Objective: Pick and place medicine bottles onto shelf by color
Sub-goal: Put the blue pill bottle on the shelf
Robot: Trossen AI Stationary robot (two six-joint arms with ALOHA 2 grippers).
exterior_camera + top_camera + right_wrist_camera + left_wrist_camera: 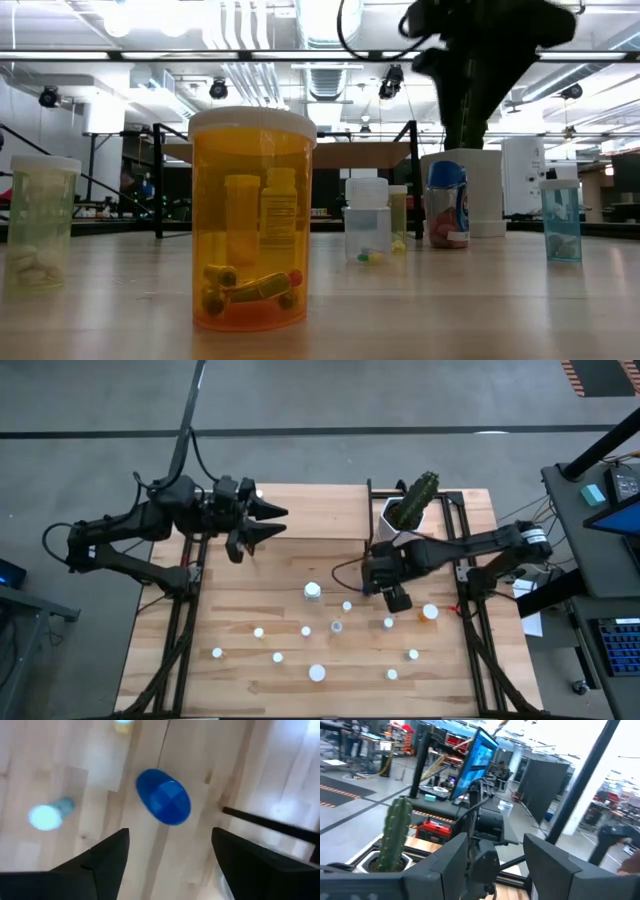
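Several medicine bottles stand upright on the tabletop: a blue-capped one [164,796], a pale-capped one [47,815], a white one [313,591], an orange one [430,612], and a big amber one [252,220] close to the low camera. The shelf [310,510], a light board on black legs, stands at the far middle. My right gripper [170,832] [390,595] points down, open, above the blue-capped bottle without touching it. My left gripper [275,522] [495,839] hangs level and open above the shelf's left part, with nothing between its fingers.
A white pot with a green cactus [412,508] stands to the right of the shelf, just beyond my right gripper. In the low view a greenish bottle [40,220], a clear one [366,220] and a teal one [561,220] stand spread across the near half of the table.
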